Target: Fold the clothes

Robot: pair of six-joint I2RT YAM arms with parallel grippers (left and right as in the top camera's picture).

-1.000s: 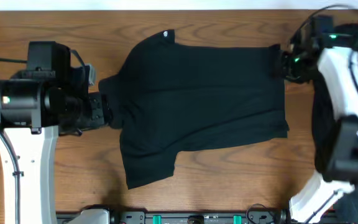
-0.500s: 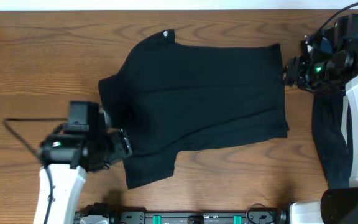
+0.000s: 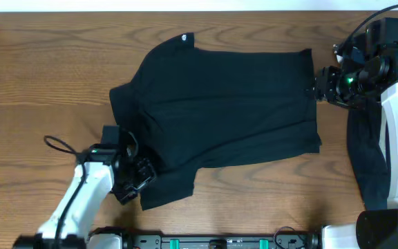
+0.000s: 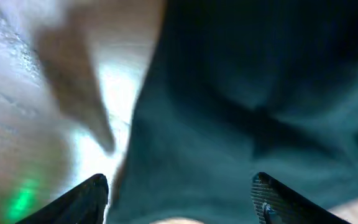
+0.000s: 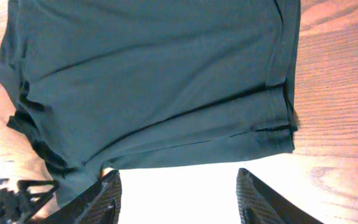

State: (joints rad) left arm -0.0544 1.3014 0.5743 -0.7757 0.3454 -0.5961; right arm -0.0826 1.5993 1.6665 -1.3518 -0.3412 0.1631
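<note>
Our left gripper [image 4: 179, 190] and right gripper [image 5: 178, 183] gape empty at the soft black fabric garment [image 3: 226, 111].
We see the left jaws spread wide over its lower-left corner, the right jaws apart just beside its right edge; the garment lies spread across the middle of the brown wooden table [image 3: 40, 76].

clothes [image 3: 226, 111] — at least 2 garments | hands — 2: left hand [image 3: 142, 178], right hand [image 3: 315, 88] | table [image 3: 47, 83]: 1
</note>
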